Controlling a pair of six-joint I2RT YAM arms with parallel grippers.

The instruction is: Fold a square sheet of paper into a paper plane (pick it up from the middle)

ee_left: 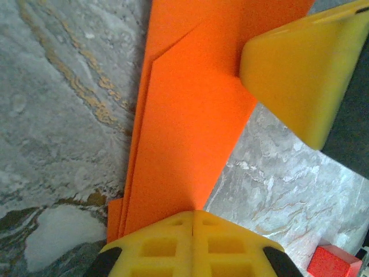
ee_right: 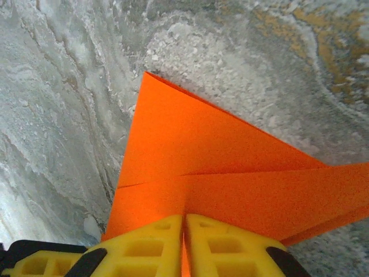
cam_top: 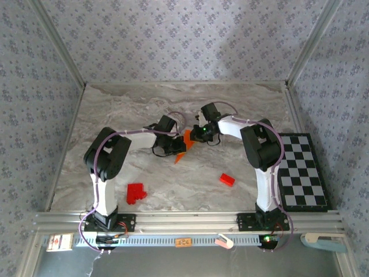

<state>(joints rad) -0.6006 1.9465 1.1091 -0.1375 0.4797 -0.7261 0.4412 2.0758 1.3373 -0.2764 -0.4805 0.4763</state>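
Orange paper sheet [ee_left: 184, 127], folded to a point and likely light and crush-prone, is clamped at its stiffer folded layers by left hand [ee_left: 193, 216].

Folded orange paper [cam_top: 185, 143] between left gripper [cam_top: 174, 148], right gripper [cam_top: 198, 134]

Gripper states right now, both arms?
Left gripper: shut on the folded orange paper.
Right gripper: part open at the same paper.
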